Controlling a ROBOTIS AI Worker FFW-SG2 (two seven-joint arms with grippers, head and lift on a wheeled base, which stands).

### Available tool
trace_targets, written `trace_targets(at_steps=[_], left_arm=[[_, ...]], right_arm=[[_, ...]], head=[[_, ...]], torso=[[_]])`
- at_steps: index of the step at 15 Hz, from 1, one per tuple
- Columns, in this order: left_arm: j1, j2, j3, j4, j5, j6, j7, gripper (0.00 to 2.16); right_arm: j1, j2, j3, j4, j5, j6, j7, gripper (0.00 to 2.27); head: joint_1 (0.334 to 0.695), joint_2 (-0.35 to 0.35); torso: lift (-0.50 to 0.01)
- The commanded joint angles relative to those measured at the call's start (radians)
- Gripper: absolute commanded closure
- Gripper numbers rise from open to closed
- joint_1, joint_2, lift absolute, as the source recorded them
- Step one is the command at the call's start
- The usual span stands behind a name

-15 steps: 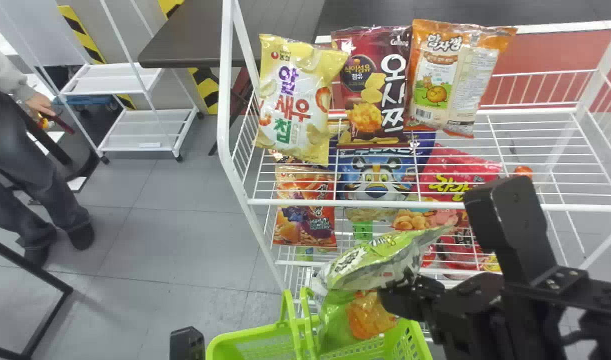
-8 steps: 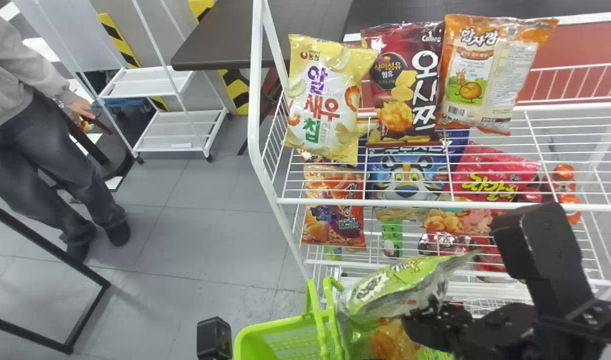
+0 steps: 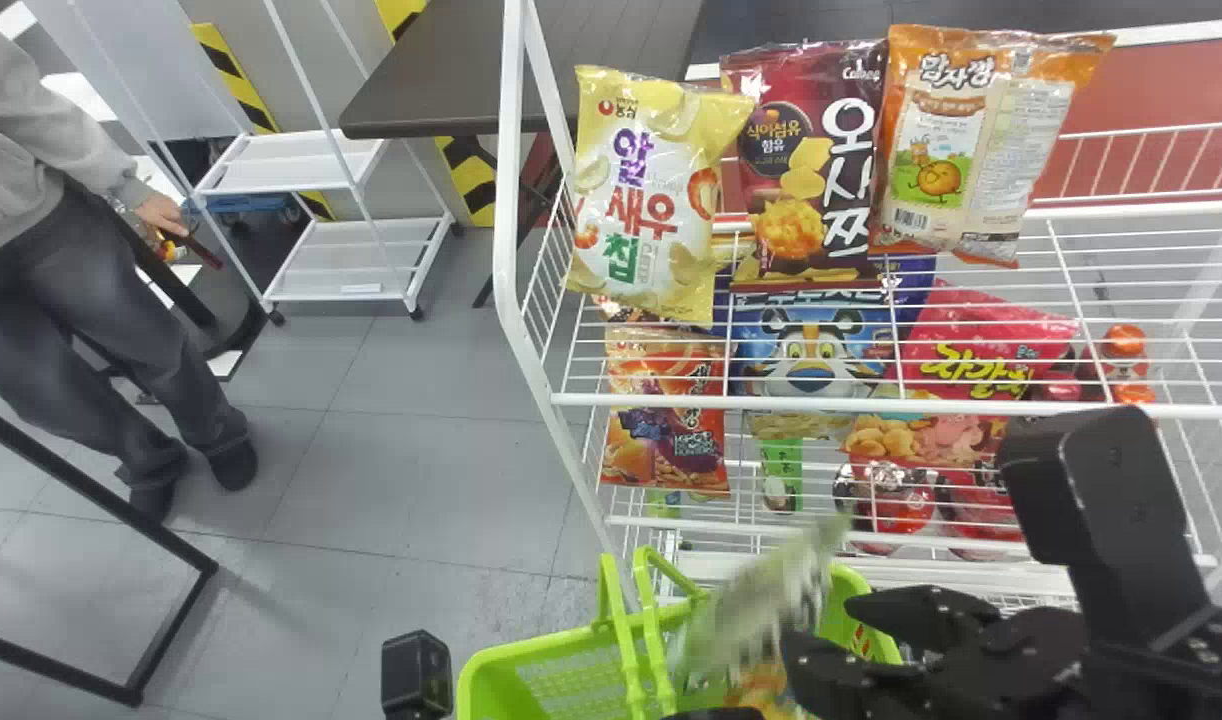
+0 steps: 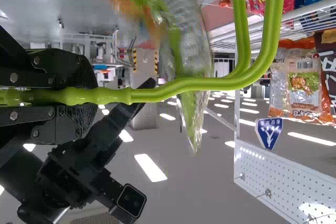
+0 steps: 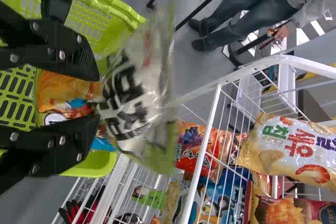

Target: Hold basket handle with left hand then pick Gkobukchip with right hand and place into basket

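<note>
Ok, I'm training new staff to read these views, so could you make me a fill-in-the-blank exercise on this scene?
The left end effector grips the ____ of the basket.
The basket's colour is ____.
The right end effector has its fingers ____, beside the snack bag.
The wire rack is ____.

Missing words: handle; green; apart; white.

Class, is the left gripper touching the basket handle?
Touching. The left wrist view shows the left gripper clamped on the basket handle, a finger against each side.
</note>
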Motion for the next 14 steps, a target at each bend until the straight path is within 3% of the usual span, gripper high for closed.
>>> trace_targets(at_steps=[1, 6, 11, 14], left_arm=[[0.0, 0.0, 0.005, 0.001, 0.001, 0.001, -0.001, 1.89], [0.002, -0.001, 0.007, 0.003, 0.006, 0.001, -0.006, 1.89], [-0.003, -0.003, 0.004, 0.018, 0.006, -0.003, -0.014, 1.89], [0.0, -0.003, 0.005, 0.019, 0.004, -0.003, -0.02, 1.89]], right_arm=[[0.012, -0.002, -0.009, -0.01, -0.007, 0.005, 0.0, 0.06], [0.046, -0.003, -0.129, -0.038, 0.008, 0.005, 0.006, 0.06], [0.1, -0.028, -0.161, 0.085, 0.181, -0.015, 0.084, 0.06], [0.101, -0.037, -0.149, 0.178, 0.316, -0.31, 0.087, 0.06]], head=[[0.695, 0.271], [0.695, 0.249], [0.695, 0.083], [0.695, 0.004]], torso=[[0.0], [0.0], [0.0], [0.0]])
